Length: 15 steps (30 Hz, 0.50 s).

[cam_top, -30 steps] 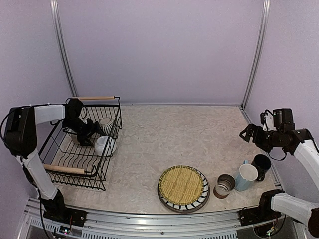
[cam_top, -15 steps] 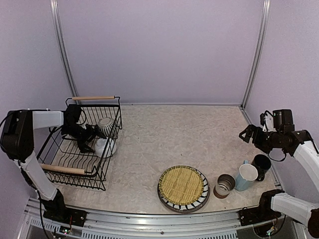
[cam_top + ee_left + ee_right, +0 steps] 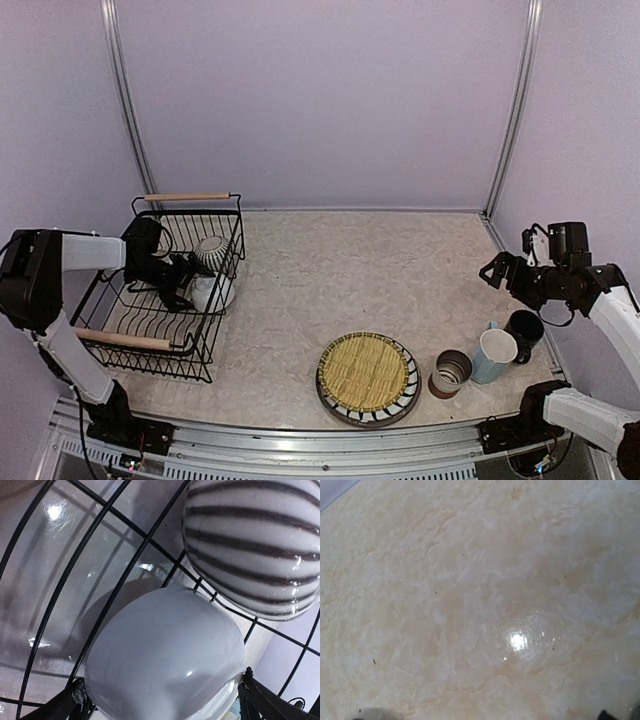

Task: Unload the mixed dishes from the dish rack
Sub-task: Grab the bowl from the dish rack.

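The dish rack [image 3: 125, 340] stands at the table's left. A grey-striped pot [image 3: 211, 252] and a white bowl [image 3: 212, 292] lie on their sides against its right wall. My left gripper [image 3: 183, 277] is inside the rack, open, just left of the bowl. In the left wrist view the bowl [image 3: 165, 645] fills the space between the spread fingertips [image 3: 75, 702], with the striped pot [image 3: 255, 545] above it. My right gripper [image 3: 497, 270] hangs open over bare table at the far right. The striped plate [image 3: 398, 408] with the yellow mat [image 3: 365, 370] lies front centre.
A brown-white cup [image 3: 451, 372], a light blue mug [image 3: 493, 355] and a black mug [image 3: 524, 330] stand in a row at the front right, below my right gripper. The rack's wires [image 3: 60, 580] close in around the bowl. The right wrist view shows only marbled tabletop [image 3: 470, 605].
My left gripper has sunk lower in the rack and drawn slightly left, its jaws spreading wider. The striped pot has stayed still. The right arm has barely moved.
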Motion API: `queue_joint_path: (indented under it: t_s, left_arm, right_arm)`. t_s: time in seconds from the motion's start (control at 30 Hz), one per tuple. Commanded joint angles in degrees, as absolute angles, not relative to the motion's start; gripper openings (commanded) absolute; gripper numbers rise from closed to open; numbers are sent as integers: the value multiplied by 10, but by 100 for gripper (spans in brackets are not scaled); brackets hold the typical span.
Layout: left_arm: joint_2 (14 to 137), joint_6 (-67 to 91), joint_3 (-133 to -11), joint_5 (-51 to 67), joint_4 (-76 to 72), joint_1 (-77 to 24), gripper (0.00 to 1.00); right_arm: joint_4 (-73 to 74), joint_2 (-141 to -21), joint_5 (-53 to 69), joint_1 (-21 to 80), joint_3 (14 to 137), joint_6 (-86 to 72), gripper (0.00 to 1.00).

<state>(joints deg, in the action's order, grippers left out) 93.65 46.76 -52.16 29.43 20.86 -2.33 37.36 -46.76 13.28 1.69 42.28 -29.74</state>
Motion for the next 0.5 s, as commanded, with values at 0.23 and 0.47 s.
queue_joint_path:
  t_s: [0.23, 0.47]
  left_arm:
    - [953, 487, -454, 255, 88, -18, 99]
    - [930, 502, -432, 248, 51, -17, 86]
  right_arm:
    - [378, -452, 134, 11, 418, -302, 100]
    - [380, -452, 134, 11, 423, -301, 100]
